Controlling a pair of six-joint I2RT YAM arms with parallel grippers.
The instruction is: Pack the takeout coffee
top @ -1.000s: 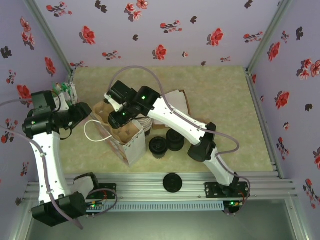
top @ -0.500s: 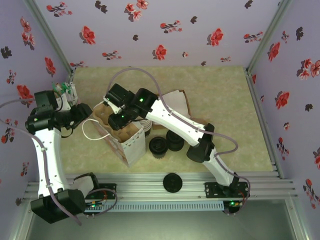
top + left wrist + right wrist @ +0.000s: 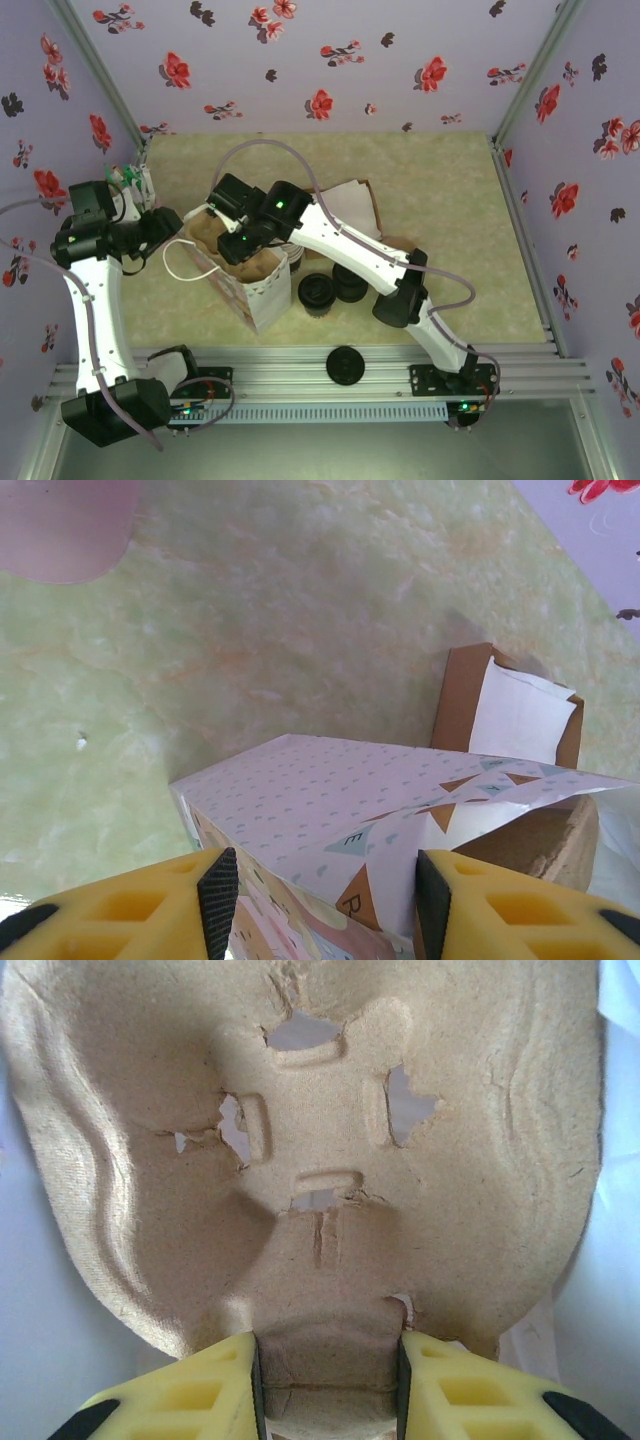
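Bag-loading step, I judge: right gripper (image 3: 328,1360), pinching the cup tray (image 3: 320,1160), must seat it flat in the bag (image 3: 330,800), whose ten-o'clock rim the left gripper (image 3: 318,880) straddles half-open, grip unclear.

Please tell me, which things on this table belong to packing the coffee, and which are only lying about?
For the job: patterned paper bag, left claw at its rim; pulp cup tray, gripped by right claw at the bag's mouth; lidded dark cup, probably the coffee.
Lying about: black lid stack beside that cup; single black lid on the front rail; brown cardboard behind the bag.
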